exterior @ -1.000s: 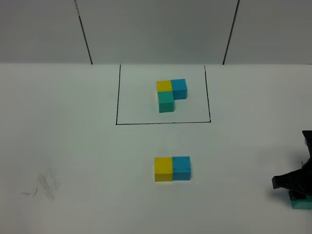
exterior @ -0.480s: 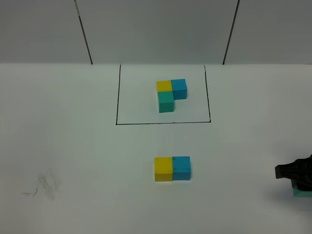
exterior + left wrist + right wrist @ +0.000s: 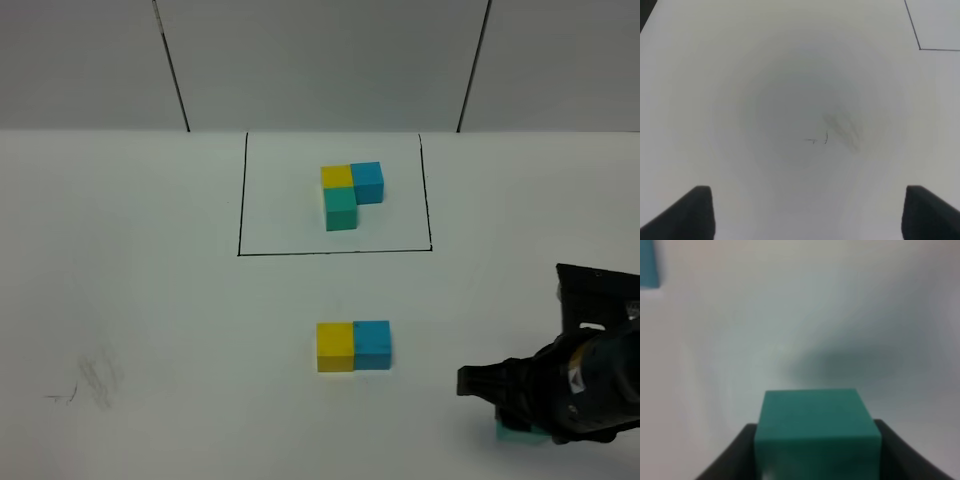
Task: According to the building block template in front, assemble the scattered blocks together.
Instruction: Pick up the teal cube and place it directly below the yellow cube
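The building block template (image 3: 350,192) is an L of yellow, blue and teal-green cubes inside a thin black rectangle (image 3: 240,200) at the back centre. The scattered yellow cube (image 3: 335,346) and blue cube (image 3: 372,344) sit side by side, touching, in the middle of the table. My right gripper (image 3: 522,424) at the front right is shut on the teal-green cube (image 3: 514,433). In the right wrist view the cube (image 3: 817,422) sits between the two dark fingers (image 3: 737,457), with its shadow on the table ahead. My left gripper (image 3: 810,215) is open and empty over bare table.
A faint pencil smudge (image 3: 95,380) marks the white table at the front left and also shows in the left wrist view (image 3: 840,131). A corner of the black rectangle (image 3: 920,47) shows there too. A grey panelled wall (image 3: 320,60) stands behind the table.
My right gripper has moved left from the table's right edge towards the middle, carrying the teal-green cube. The yellow and blue cubes and the template have not moved.
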You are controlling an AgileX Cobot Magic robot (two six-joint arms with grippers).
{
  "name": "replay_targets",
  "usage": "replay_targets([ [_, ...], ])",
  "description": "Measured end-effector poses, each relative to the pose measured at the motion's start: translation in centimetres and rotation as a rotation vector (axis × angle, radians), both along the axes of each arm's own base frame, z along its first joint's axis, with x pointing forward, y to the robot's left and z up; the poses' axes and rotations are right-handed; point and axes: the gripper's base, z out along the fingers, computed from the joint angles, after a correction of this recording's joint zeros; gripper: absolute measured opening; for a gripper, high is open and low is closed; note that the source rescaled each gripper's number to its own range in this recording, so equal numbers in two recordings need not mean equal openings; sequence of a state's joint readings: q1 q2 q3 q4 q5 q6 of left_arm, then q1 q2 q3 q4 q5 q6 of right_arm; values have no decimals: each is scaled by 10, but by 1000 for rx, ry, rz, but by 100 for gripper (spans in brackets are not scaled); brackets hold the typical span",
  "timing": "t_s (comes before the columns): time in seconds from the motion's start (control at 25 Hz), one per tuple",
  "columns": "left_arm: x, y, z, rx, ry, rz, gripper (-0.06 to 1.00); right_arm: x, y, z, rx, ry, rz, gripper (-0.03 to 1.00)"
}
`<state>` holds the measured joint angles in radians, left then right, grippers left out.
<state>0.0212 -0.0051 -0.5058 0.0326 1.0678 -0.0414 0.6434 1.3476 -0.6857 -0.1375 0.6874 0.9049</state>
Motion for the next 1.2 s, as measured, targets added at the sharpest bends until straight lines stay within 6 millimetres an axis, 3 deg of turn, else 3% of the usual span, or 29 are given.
replay_targets([
  [0.2, 0, 0, 0, 0, 0, 0, 96, 2, 44, 2, -78, 43, -18, 1],
  [0.36, 0, 0, 0, 0, 0, 0, 96, 18, 83, 3, -150, 63, -35, 1],
  [0.56, 0, 0, 0, 0, 0, 0, 96, 32, 117, -13, -165, 129, -21, 1],
  [0.88, 0, 0, 0, 1, 0, -1, 96, 27, 155, -25, -34, 41, 152, 1],
  [1.2, 0, 0, 0, 1, 0, -1, 96, 33, 167, -42, -41, 26, 225, 1],
])
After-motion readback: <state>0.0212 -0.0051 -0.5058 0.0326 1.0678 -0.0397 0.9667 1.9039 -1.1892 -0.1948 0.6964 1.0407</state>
